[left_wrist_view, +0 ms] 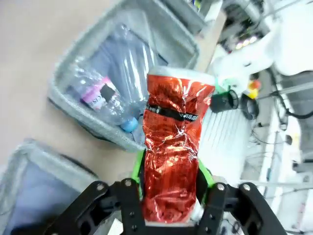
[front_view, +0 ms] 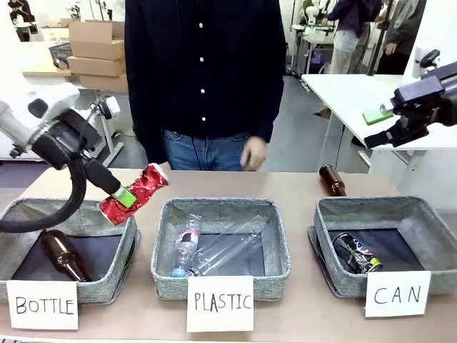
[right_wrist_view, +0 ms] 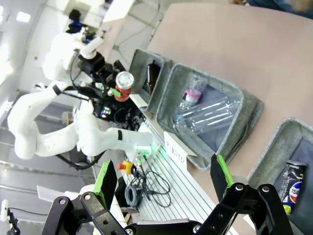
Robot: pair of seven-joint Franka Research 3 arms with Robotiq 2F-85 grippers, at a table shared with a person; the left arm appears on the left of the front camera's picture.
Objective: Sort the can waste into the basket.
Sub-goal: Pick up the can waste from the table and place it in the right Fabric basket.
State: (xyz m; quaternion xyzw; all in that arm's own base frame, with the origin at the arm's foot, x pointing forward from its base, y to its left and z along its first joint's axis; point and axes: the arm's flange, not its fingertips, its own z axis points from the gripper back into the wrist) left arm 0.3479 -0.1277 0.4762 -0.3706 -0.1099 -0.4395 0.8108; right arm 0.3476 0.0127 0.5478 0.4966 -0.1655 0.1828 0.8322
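Red can (left_wrist_view: 171, 147), clamped in left tool (left_wrist_view: 171, 174), 9 o'clock, unsorted; dark can (front_view: 357, 254) in basket (front_view: 421, 209), 4 o'clock; right tool (right_wrist_view: 164, 171) apart.

Bright, even overhead room light fills the front view, which is mostly sharp, with only soft shadows on the table (front_view: 300, 314). In the left wrist view the red can (left_wrist_view: 172, 147), clamped between the jaws of the left gripper (left_wrist_view: 171, 171), is crisp and sparkles with white glare along its creases. The grey bin (left_wrist_view: 58, 90) beyond the jaws is smeared and soft, and the area past them to the right is washed out. Beyond the spread jaws of the right gripper (right_wrist_view: 162, 171), straight lines bow toward the edges and the upper left is overexposed.
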